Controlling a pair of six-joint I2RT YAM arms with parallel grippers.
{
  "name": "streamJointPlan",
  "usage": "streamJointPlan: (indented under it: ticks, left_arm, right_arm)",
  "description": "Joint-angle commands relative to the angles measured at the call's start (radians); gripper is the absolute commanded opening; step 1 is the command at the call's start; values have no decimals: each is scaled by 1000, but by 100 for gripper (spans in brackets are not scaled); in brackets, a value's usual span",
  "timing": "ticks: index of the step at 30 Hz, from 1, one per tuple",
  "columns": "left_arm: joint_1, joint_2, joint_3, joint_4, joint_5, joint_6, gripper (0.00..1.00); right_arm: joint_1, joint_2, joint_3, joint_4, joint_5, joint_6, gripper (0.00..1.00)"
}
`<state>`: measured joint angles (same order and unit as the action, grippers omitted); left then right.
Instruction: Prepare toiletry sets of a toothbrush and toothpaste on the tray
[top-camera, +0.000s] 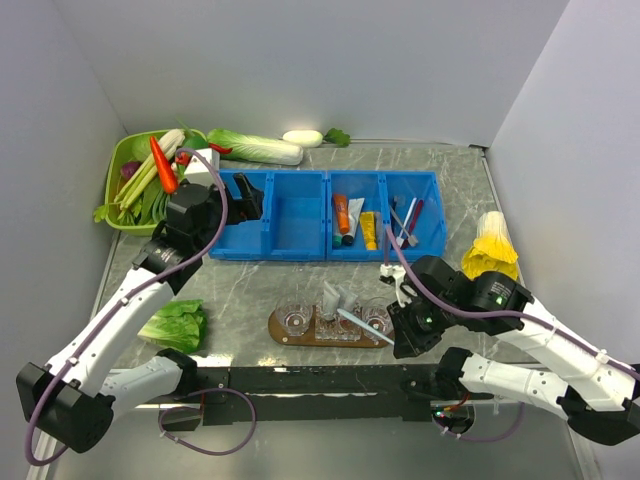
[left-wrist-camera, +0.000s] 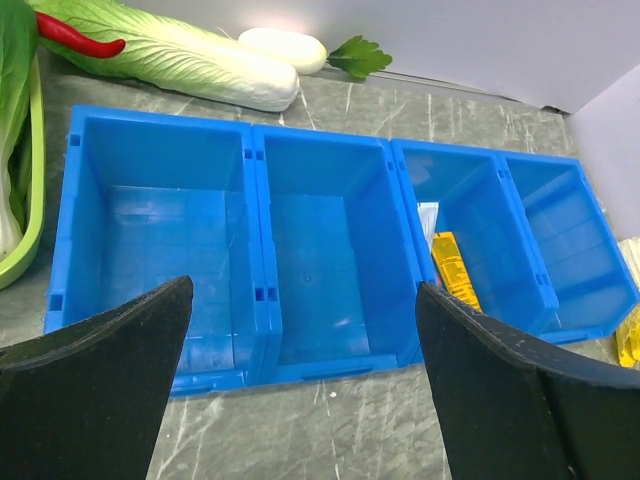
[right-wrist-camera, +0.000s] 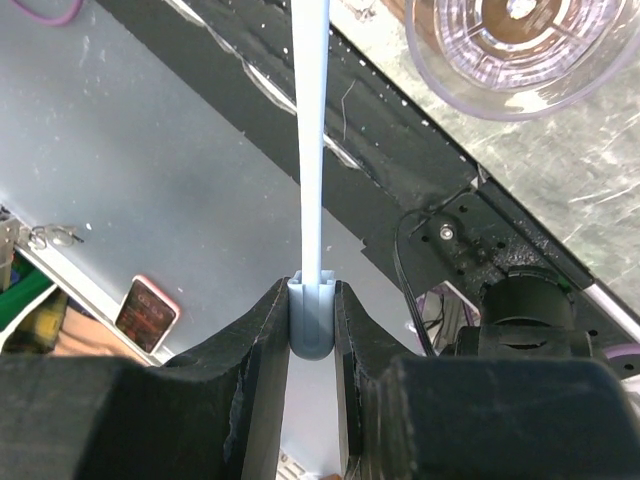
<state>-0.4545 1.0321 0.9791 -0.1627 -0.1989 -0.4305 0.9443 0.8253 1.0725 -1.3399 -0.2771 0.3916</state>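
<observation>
Right wrist view shows the right gripper (right-wrist-camera: 312, 300) with both fingers clamped on the head end of a light blue toothbrush (right-wrist-camera: 313, 150). Its shaft runs straight away from the jaws and out of the top of the frame, so the handle's far end is not visible here. A clear plastic cup (right-wrist-camera: 500, 45) sits off to the right of the shaft, not under it.

From the top external view, the toothbrush reaches over the wooden tray (top-camera: 278, 327), lying low and nearly flat, with its far end near the middle of the 3 cups. A silvery toothpaste tube (top-camera: 331, 296) appears to stand in that middle cup, though I cannot tell for sure.

The step in hand looks like setting the brush into a cup. To do it well, the wrist probably needs to tilt the brush more upright, so the far end drops inside the rim instead of skating over it. The cups look light, so a sideways knock could tip one or topple the tube. Releasing only once the end rests on the cup floor seems safest.

The left gripper (left-wrist-camera: 303, 300) hangs with fingers wide apart, holding nothing, above the blue bins (left-wrist-camera: 150, 230), well apart from the tray.
</observation>
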Motion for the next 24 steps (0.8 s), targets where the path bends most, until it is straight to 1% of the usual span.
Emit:
streamJointPlan:
  ticks: [1, 11, 24]
  left_arm:
    - [5, 3, -3, 26, 12, 10, 97]
    - [8, 16, -2, 26, 16, 9, 97]
    - [11, 29, 1, 26, 30, 4, 97]
  right_arm:
    - [-2, -21, -26, -243, -43, -13, 0]
    - [-1, -26, -78, -243, -42, -34, 0]
    - [-1, -22, -92, -245, -20, -45, 0]
